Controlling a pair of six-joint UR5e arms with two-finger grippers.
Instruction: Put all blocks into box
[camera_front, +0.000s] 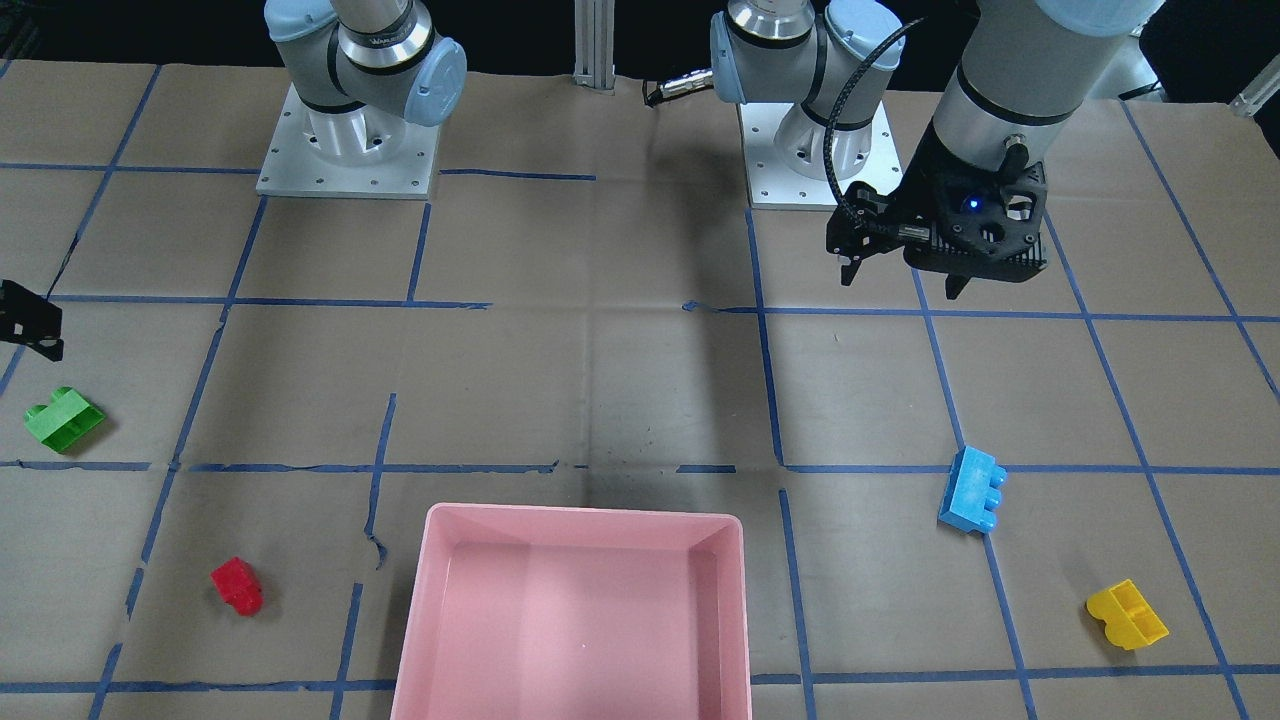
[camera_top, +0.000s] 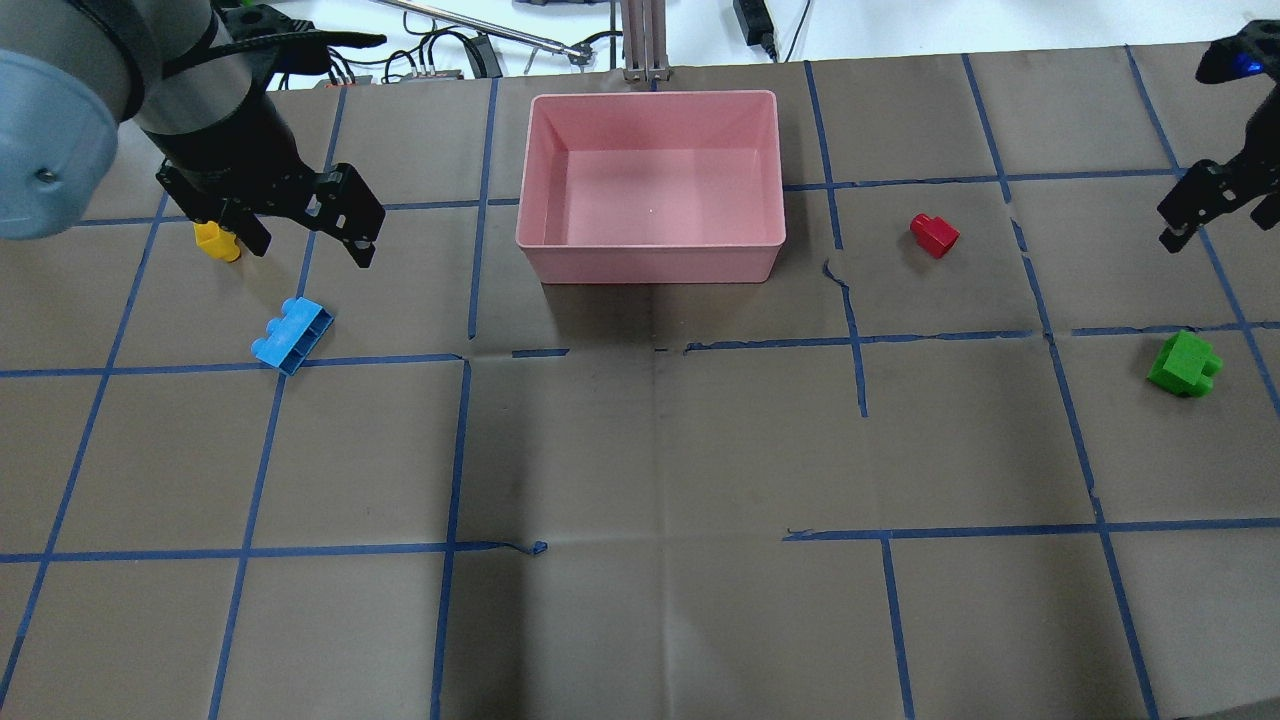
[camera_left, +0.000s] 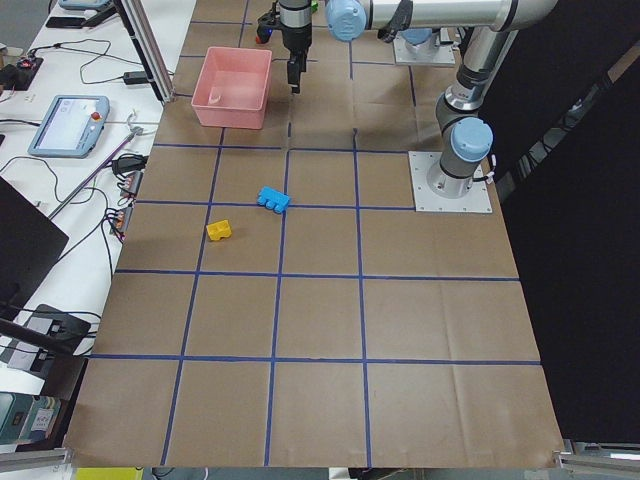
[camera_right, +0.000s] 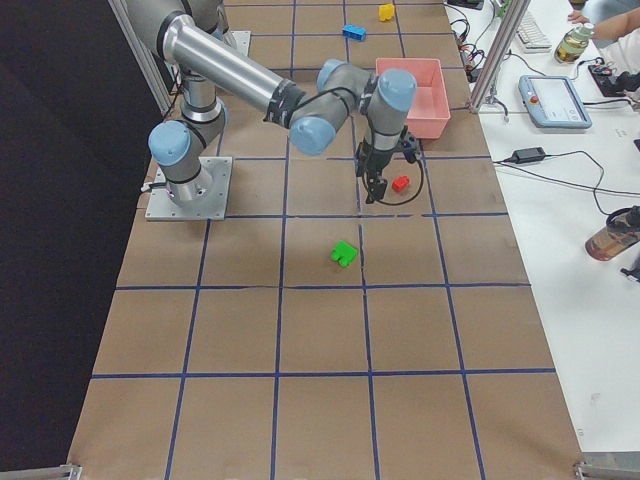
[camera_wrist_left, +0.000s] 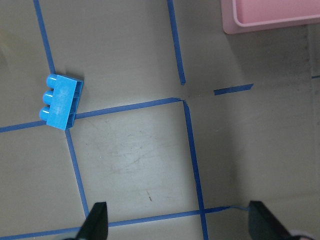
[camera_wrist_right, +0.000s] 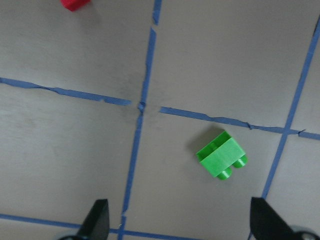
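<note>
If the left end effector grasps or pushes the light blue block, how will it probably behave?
The light blue block looks like rigid moulded plastic, so it should keep its shape when squeezed. It lies flat with studs pointing sideways, so a push would probably slide it, not roll it.

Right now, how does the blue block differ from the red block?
The blue block is longer, showing three studs; the red block is smaller. The blue block lies on the robot's left of the box, the red block on its right. Both lie outside the box.
</note>
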